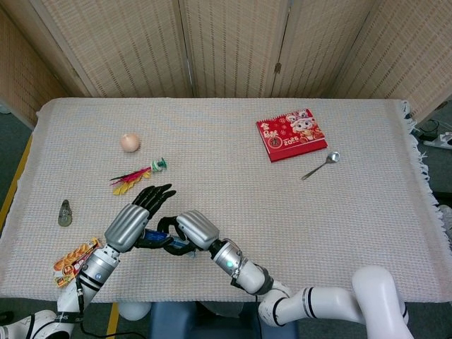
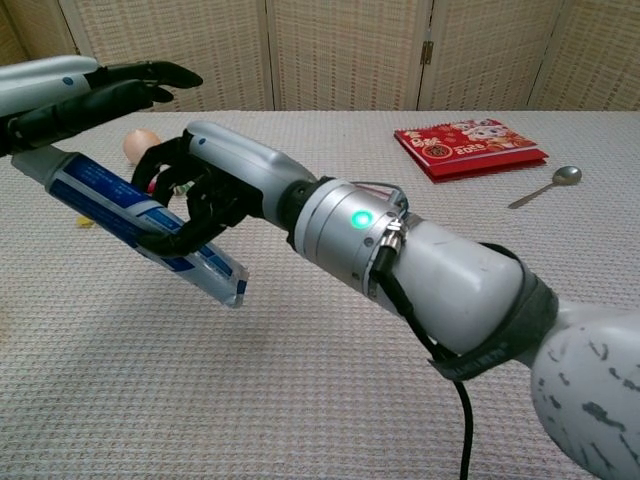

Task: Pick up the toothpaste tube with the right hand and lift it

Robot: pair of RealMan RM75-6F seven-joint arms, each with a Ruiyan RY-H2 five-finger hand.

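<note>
— We see two arms in silver-grey and white shells. What covers the right hand [image 2: 200, 195]?

— We note a ribbed silver plate [image 2: 245, 160] over its back, with black fingers [image 2: 170, 240] beneath. Behind it we find a silver cylindrical wrist [image 2: 345, 235] bearing a glowing green light [image 2: 359, 219].

— And further back?

— We see a pale grey forearm, a black band [image 2: 515, 320] around it, and a thin black cable [image 2: 462, 420] hanging below. Small metal fittings sit at the wrist's edge.

— The left hand [image 1: 138, 215]?

— We see ribbed silver plating there, black fingers [image 1: 157, 194], and a black-ringed silver wrist [image 1: 95, 265].
</note>
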